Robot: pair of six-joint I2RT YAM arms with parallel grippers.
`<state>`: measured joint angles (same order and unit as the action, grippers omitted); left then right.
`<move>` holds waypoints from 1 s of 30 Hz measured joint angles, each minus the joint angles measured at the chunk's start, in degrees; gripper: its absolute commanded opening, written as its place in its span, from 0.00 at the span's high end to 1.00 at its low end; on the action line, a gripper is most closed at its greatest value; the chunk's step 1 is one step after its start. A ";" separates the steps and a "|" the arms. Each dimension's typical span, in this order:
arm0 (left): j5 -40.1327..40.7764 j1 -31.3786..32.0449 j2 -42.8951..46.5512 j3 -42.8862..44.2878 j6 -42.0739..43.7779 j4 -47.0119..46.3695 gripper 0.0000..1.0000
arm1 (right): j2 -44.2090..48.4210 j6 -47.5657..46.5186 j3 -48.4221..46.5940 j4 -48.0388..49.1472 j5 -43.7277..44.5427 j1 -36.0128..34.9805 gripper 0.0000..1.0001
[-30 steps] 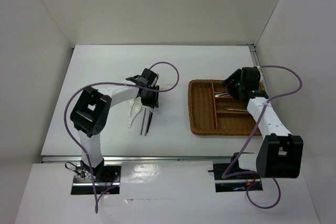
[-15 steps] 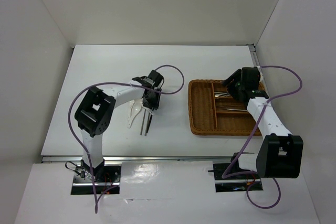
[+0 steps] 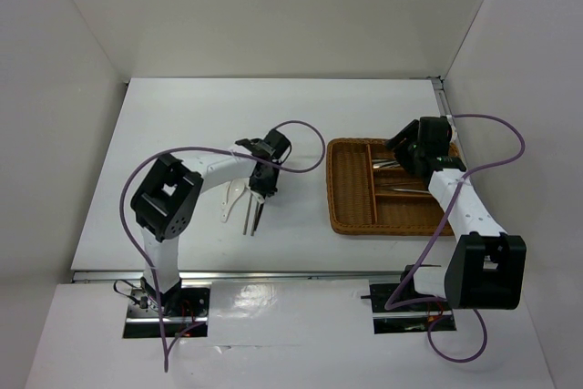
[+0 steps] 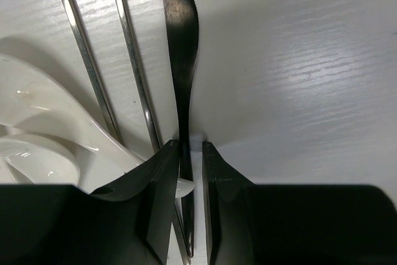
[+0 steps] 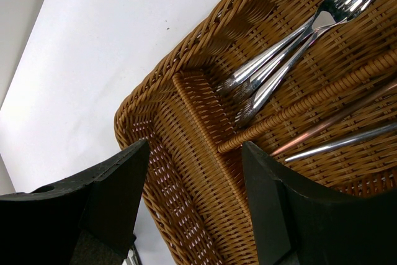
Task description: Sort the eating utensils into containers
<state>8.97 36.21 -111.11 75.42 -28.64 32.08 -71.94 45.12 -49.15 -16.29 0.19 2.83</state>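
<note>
Left claw (image 4: 189,153) down on the tabletop (image 3: 182,125), straddling the handle of a dark knife (image 4: 181,29). Fingers stand close on either side, with a sliver of white showing beside the handle. Cannot tell whether they are pinching it.

Knife's long axis runs top to bottom in the wrist view. The handle is at the claw and the serrated tip points to the upper edge of the frame. A closing grip would meet the handle across its width.

Left of the knife:
- thin metal sticks (image 4: 129,48): two, roughly parallel to it
- white spoons (image 4: 37,122): three, overlapping, at lower left

In the overhead view the tray (image 3: 332,189) lies to the right of this cluster, well apart. The left arm is the nearer to the loose pieces.

Right claw (image 5: 195,147) spread wide and empty, hanging over the tray's corner.

Already in the tray:
- forks (image 5: 291,41): at least two, bunched in one compartment, exact count unclear
- reddish stick (image 5: 322,125): one, alongside the divider
- silver handle (image 5: 347,142): one, beside the stick

Judgement: the knife is the piece in hand, and five loose items are left to sort.
</note>
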 measured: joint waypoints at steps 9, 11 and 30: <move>-1.29 0.11 3.54 -5.09 -0.07 -1.66 0.68 | 0.00 -0.07 0.00 0.00 0.39 0.00 0.30; -1.38 0.37 3.76 -5.33 -0.02 -1.57 0.69 | 0.00 -0.07 0.00 0.00 0.46 0.00 0.30; -5.20 2.23 2.49 -1.38 -4.52 -0.15 0.89 | 4.57 -12.41 7.56 10.21 -20.33 -0.04 0.24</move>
<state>3.77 38.44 -108.62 74.04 -33.17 31.92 -67.37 32.71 -41.58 -6.09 -20.14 2.79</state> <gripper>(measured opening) 0.235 0.740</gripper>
